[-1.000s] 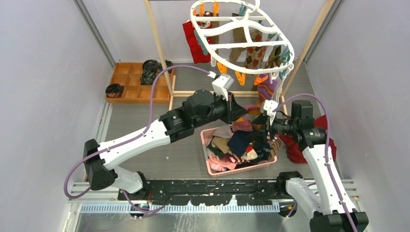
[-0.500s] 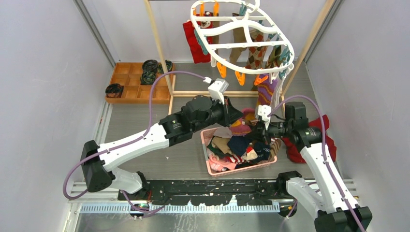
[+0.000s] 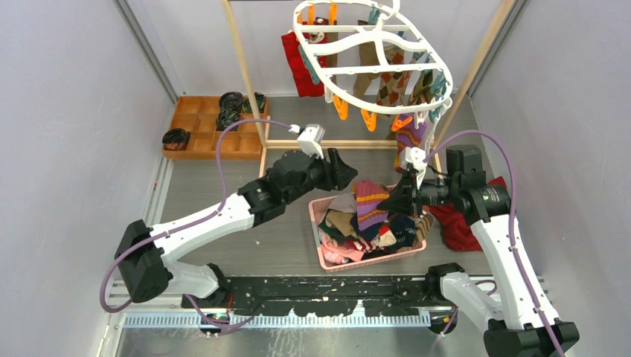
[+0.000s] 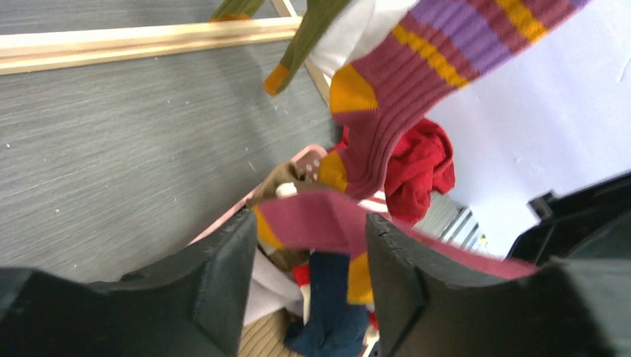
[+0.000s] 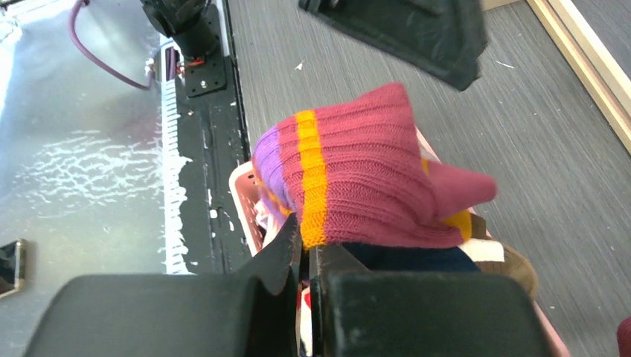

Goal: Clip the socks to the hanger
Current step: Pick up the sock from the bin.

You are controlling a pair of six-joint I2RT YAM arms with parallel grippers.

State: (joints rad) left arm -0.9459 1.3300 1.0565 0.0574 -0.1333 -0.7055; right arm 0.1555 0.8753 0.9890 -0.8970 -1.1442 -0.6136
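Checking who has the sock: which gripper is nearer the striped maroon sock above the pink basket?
Right. The right gripper is shut on the striped sock, pinching its edge; the left gripper stands open close beside it, not gripping.

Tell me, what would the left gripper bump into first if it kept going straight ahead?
Most likely the maroon striped sock, stretched across just ahead of the open left gripper and pinched by the right gripper. Depth is unclear.
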